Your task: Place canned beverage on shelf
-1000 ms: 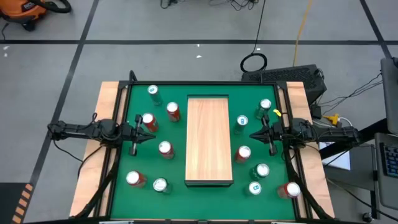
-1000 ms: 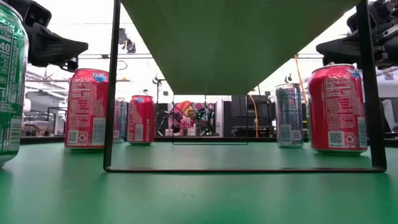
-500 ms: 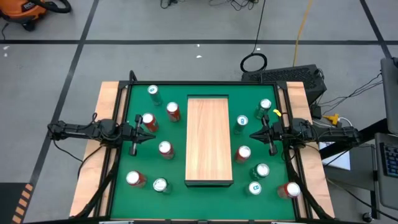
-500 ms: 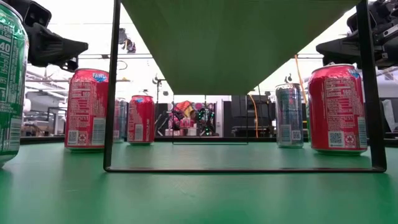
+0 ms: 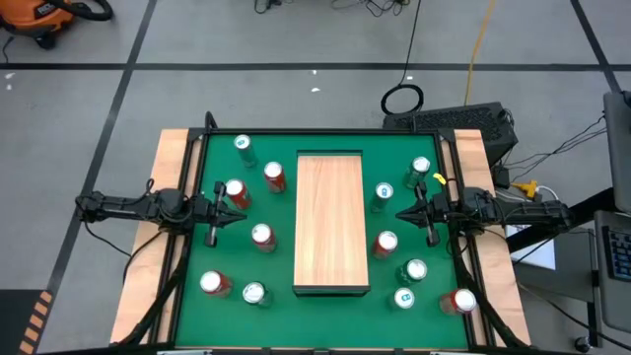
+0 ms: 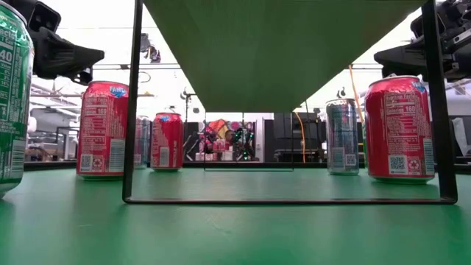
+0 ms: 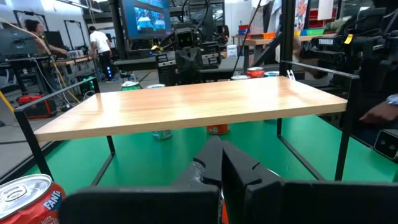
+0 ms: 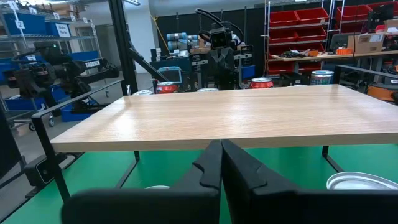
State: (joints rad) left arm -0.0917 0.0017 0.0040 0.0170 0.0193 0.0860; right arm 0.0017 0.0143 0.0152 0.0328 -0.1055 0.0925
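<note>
The left gripper (image 5: 240, 216) hovers at the green table's (image 5: 197, 256) left side, jaws pressed together, empty, among red and green drink cans (image 5: 261, 236). The long pale wooden shelf (image 5: 331, 222) stands mid-table, bare. The right gripper (image 5: 401, 215) hangs opposite, jaws pressed together, beside a red can (image 5: 385, 242).

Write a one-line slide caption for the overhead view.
Both grippers, left and right, shut beside the empty wooden shelf, with cans standing on the green table.
</note>
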